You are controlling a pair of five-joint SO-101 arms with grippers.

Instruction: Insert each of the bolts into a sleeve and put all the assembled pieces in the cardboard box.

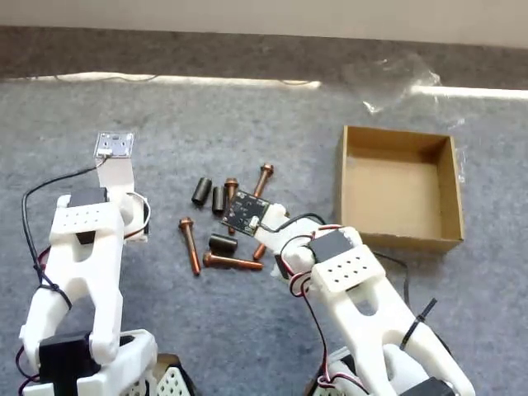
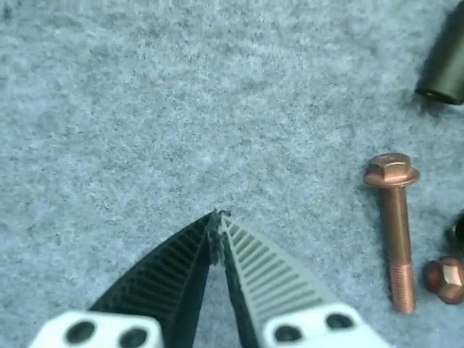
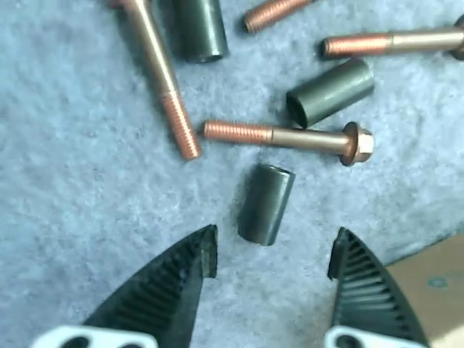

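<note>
The right gripper (image 3: 274,250) is hanging with its jaws spread wide over the grey carpeted table (image 3: 72,181). A short dark cylindrical metal sleeve (image 3: 267,203) is lying just ahead of its tips, beside a copper-coloured flanged bolt (image 3: 290,135). To grasp well, it should be coming straight down, fingers closing across the sleeve's round middle without nudging that bolt. The left gripper (image 2: 219,217) is sitting closed and empty near a second copper bolt (image 2: 392,225). The shallow brown cardboard box (image 1: 396,190) is standing empty nearby.
</note>
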